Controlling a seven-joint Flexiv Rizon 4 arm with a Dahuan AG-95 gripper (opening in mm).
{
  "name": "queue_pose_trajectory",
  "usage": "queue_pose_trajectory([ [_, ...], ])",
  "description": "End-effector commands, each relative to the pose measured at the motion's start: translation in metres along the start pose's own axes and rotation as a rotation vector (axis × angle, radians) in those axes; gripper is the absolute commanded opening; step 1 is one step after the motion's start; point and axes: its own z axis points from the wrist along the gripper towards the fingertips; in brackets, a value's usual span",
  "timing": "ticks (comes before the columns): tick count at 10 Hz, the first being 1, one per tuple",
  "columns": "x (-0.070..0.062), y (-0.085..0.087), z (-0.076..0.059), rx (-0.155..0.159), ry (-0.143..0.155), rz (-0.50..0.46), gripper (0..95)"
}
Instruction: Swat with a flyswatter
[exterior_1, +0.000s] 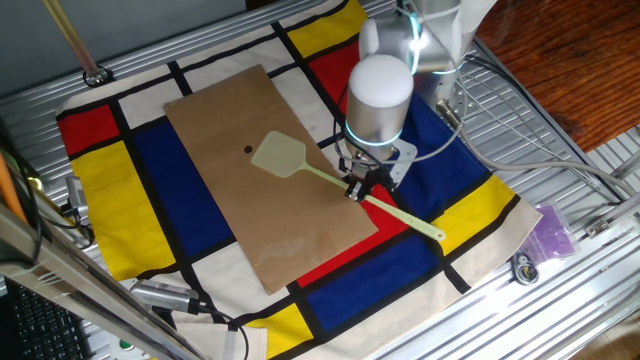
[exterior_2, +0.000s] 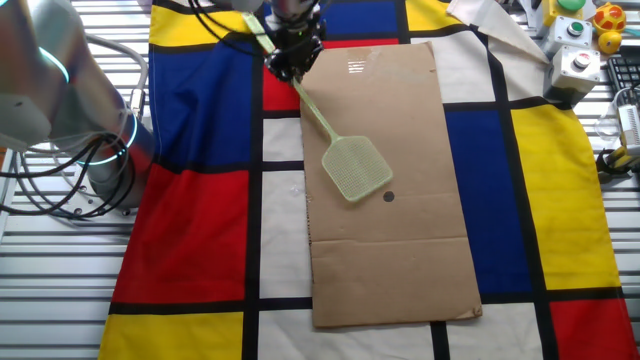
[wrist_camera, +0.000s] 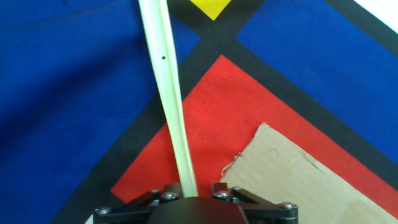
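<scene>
On the worktop (exterior_1: 560, 120) a cloth (exterior_1: 110, 190) of red, yellow, blue and white blocks edged in black is spread flat, and a brown cardboard sheet (exterior_1: 265, 200) lies across its middle. Going from the left in one fixed view, the flyswatter (exterior_1: 279, 156) has its squarish mesh head flat on the cardboard, just beside a small dark spot (exterior_1: 248, 151) that sits to the head's left, apart from the mesh. From the head the thin pale handle runs down to the right, crosses the cardboard's edge and ends over a yellow block. Partway along it, at that edge, the claw (exterior_1: 361, 186) is pinched narrow on the handle, with the grey arm rising right above it. The hand view shows the handle passing straight between the 2 fingers (wrist_camera: 163, 196), over a red block, beside a torn cardboard corner. In the other fixed view the claw (exterior_2: 293, 62) grips the same handle near the top.
</scene>
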Motion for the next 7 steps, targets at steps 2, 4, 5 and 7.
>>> queue_pose_trajectory([
  [2, 0.004, -0.008, -0.013, -0.03, 0.082, 0.04, 0.0],
  [4, 0.007, -0.012, -0.016, -0.025, 0.089, 0.036, 0.0],
  [5, 0.009, -0.014, -0.018, -0.024, 0.086, 0.037, 0.0],
  [7, 0.017, -0.02, -0.024, -0.024, 0.082, 0.032, 0.0],
])
